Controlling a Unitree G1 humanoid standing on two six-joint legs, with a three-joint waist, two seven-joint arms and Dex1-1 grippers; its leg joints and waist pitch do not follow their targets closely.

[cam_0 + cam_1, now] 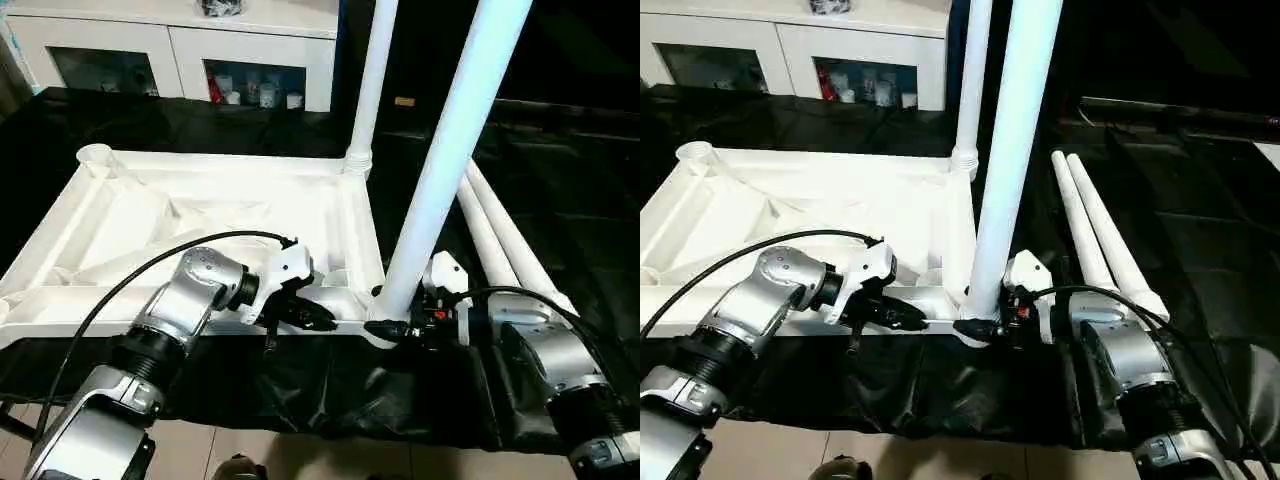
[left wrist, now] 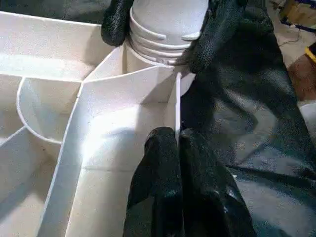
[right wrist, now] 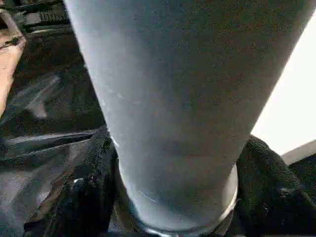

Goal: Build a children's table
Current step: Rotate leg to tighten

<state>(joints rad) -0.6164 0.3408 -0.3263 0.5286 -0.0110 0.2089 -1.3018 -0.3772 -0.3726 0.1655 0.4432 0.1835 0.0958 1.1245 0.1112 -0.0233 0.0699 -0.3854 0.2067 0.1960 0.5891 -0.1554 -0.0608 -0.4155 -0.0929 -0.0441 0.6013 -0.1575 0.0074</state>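
The children's table top [image 1: 200,210] lies upside down on a black cloth, ribbed underside up. One white leg [image 1: 372,80] stands in the far right corner socket. A second leg [image 1: 450,150] stands upright at the near right corner socket. My right gripper [image 1: 385,325] is shut on its base, with black fingers [image 3: 84,197] on both sides of the tube. My left gripper [image 1: 320,318] is shut on the top's thin near edge wall [image 2: 175,98], just left of that corner. Two more legs [image 1: 500,230] lie side by side on the cloth to the right.
The black cloth [image 1: 330,390] hangs over the near edge, with bare floor below it. A white cabinet [image 1: 180,40] with glass doors stands at the back left. The empty far left socket [image 1: 95,155] sits at the top's far left corner.
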